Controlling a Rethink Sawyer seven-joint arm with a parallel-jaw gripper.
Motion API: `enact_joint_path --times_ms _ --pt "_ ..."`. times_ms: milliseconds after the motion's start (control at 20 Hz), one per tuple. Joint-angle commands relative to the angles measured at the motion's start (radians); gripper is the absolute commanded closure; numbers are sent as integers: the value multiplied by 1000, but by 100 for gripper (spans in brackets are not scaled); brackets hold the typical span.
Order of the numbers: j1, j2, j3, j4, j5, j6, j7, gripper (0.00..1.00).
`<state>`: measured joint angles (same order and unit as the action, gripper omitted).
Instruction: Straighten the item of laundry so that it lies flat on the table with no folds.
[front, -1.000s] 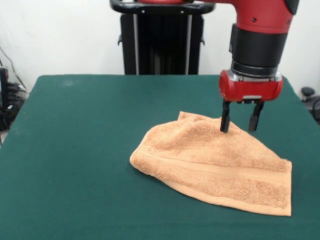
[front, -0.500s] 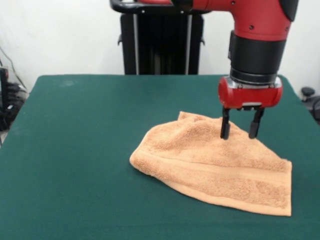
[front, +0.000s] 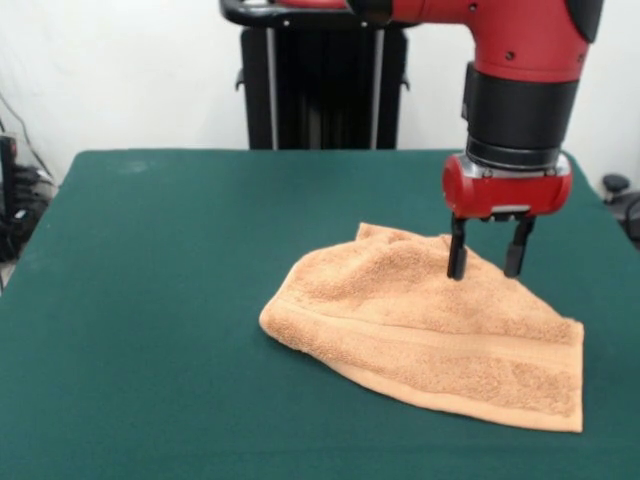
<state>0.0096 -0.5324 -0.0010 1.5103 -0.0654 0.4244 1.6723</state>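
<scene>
The orange-tan terry towel lies folded over on itself on the right half of the dark green table. A woven band runs along its near side, and a thick rounded fold forms its left end. My gripper hangs from the red arm over the towel's far right edge. It is open, the fingertips well above the cloth with nothing held between them.
The black pedestal stands behind the table's far edge. Green table shows to the left of the towel and in front of it. The table's right edge is close to the towel's right corner.
My gripper has moved down a little and slightly to the right, toward the towel's far edge. The towel has not moved.
</scene>
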Motion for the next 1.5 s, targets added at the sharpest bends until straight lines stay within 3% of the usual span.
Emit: enact_joint_path --times_ms 50,1050,1500 --pt "2 10 54 -7 -28 121 42 0" --pt "-41 -53 103 22 -17 231 -3 0" --pt "-105 -107 149 120 -21 259 -47 0"
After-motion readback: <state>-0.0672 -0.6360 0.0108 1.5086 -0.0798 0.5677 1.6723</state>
